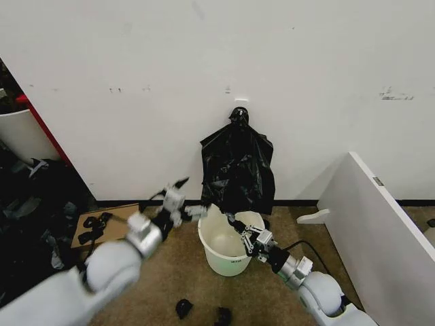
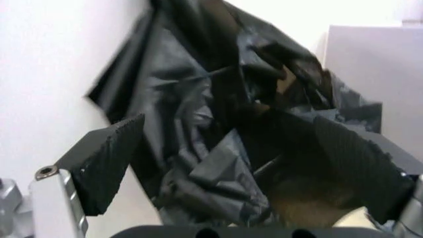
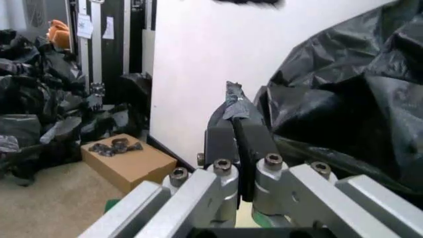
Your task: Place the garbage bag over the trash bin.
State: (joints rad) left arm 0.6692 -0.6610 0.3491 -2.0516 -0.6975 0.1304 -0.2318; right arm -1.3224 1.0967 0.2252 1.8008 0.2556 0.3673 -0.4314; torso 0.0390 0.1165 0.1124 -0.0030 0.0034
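The head view looks forward and down from above at a white wall (image 1: 204, 68) and the floor before it, with both arms entering from the lower edge; the left wrist view sits just behind its own open fingers (image 2: 106, 163) and faces hanging black bags (image 2: 218, 124) at very close range; the right wrist view peers along its closed fingers (image 3: 241, 144) toward the wall, near the same plastic; all three share those bags (image 1: 238, 166) against the wall.
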